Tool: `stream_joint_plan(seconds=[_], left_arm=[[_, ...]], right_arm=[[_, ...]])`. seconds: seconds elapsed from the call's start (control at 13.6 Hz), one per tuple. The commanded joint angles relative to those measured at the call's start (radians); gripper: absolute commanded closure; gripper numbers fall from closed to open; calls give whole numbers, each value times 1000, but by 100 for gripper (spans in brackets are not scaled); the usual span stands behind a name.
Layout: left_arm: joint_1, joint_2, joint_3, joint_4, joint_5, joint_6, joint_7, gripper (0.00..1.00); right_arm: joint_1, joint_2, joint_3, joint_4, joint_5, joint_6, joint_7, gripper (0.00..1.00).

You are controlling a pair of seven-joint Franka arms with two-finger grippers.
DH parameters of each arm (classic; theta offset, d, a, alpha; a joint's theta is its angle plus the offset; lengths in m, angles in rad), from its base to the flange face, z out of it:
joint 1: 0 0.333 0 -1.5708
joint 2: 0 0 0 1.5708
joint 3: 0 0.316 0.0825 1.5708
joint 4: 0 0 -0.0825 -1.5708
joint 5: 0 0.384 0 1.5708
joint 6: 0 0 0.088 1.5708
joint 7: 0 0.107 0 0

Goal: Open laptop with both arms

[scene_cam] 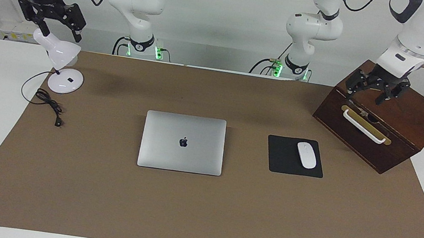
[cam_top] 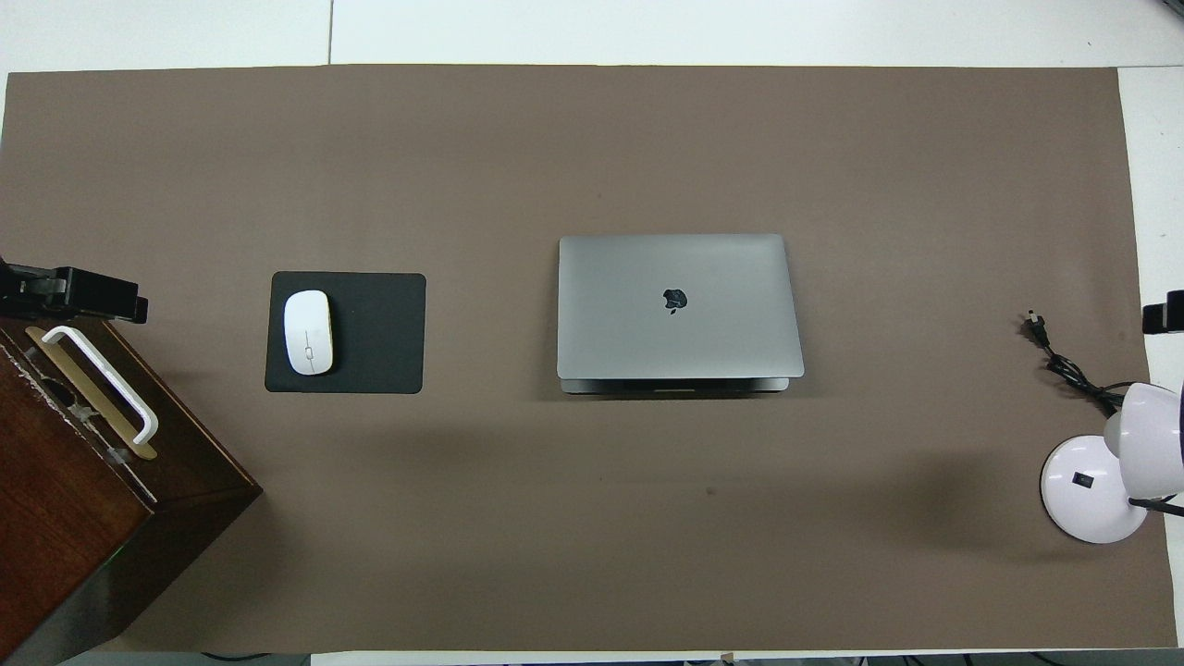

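Observation:
The silver-grey laptop (scene_cam: pixel 182 143) lies slightly ajar, apple logo up, in the middle of the brown mat; it also shows in the overhead view (cam_top: pixel 678 307). My left gripper (scene_cam: pixel 369 94) hangs open and empty over the wooden box, far from the laptop; only its tip (cam_top: pixel 74 291) shows in the overhead view. My right gripper (scene_cam: pixel 60 31) hangs open and empty over the white desk lamp at the right arm's end; its tip (cam_top: pixel 1164 317) shows at the overhead view's edge. Neither gripper touches the laptop.
A black mouse pad (scene_cam: pixel 285 159) with a white mouse (scene_cam: pixel 306 155) lies beside the laptop toward the left arm's end. A dark wooden box (scene_cam: pixel 380 119) with a white handle stands at that end. A white desk lamp (scene_cam: pixel 61 67) and its black cord (scene_cam: pixel 48 103) sit at the right arm's end.

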Motion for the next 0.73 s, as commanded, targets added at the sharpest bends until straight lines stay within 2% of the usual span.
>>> stream_joint_plan(seconds=[0.0,0.22,0.37,0.51,0.66], left_arm=[[-7,-30,3,-28,-8,-8,-12,0],[-7,-30,3,-28,-8,-8,-12,0],[-7,-30,3,-28,-8,-8,-12,0],[-7,-30,3,-27,-8,-8,-12,0],[-7,-30,3,-28,-8,-8,-12,0]], right_arm=[[-16,-19,4,-17,15,-9,-26,0],[-16,-11,4,-25,13,15,-34,0],[-14,-10,4,-74,13,120,-25,11],[-5,5,4,-94,13,196,-22,14],[-2,38,12,-94,13,250,-3,31]])
